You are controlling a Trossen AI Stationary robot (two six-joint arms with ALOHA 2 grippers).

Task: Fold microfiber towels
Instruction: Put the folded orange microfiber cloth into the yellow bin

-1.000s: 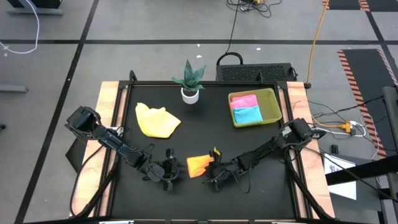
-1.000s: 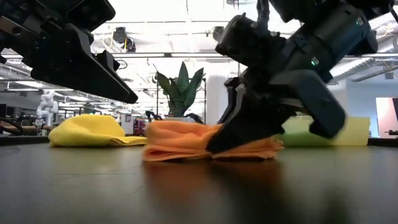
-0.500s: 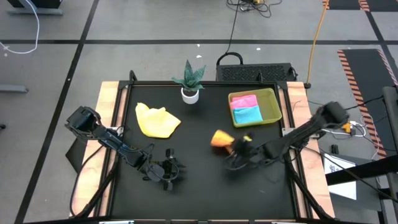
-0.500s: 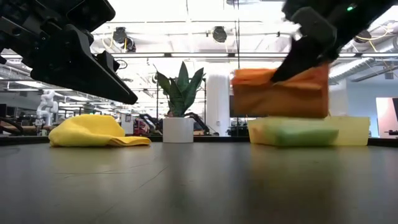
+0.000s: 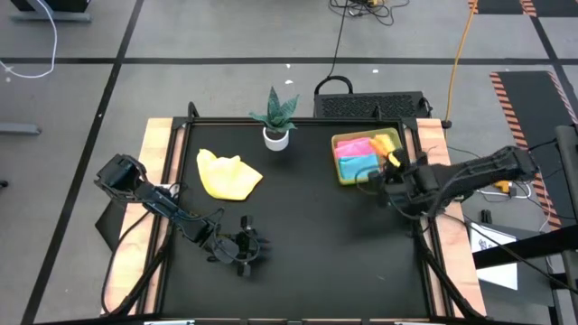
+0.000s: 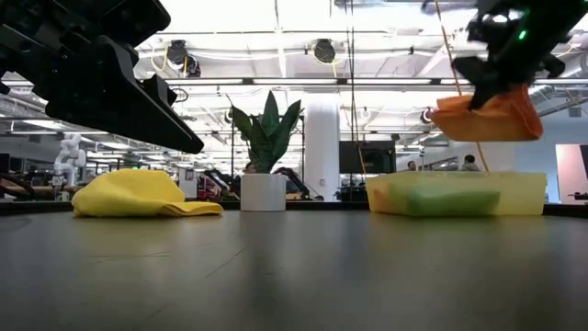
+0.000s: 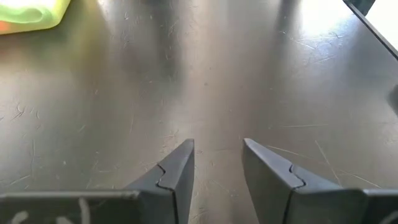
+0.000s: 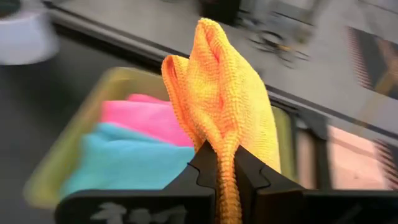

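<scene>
Since 1 second ago the folded orange microfiber towel (image 5: 386, 143) has left the front middle of the black table (image 5: 298, 217), where the right tool (image 5: 395, 162) pressed on it, and has been carried up and across to the yellow-green rectangular plastic tray (image 5: 397, 169) at the back right. The left arm has not moved in that time.

Going left to right: the left tool (image 5: 239, 254) hovers low over the front left of the table, its 2 dark fingers (image 7: 177, 174) standing apart with only bare tabletop between them, gripping nothing. Behind it, at the back left, the crumpled yellow microfiber towel (image 5: 228, 174) lies unfolded on the table. Near the back edge, towards the middle, stands a small green plant in a white pot (image 5: 275, 118).

Further right sits the tray, holding 2 folded towels side by side: the pink microfiber towel (image 5: 354, 147) towards the back and the light blue microfiber towel (image 5: 358, 164) in front of it. The right tool is clamped shut on the orange towel, which bunches out beyond its fingertips in the right wrist view. In the low view the orange towel (image 6: 489, 116) hangs in the air above the tray (image 6: 455, 195), clear of its rim, over the tray's right part.
</scene>
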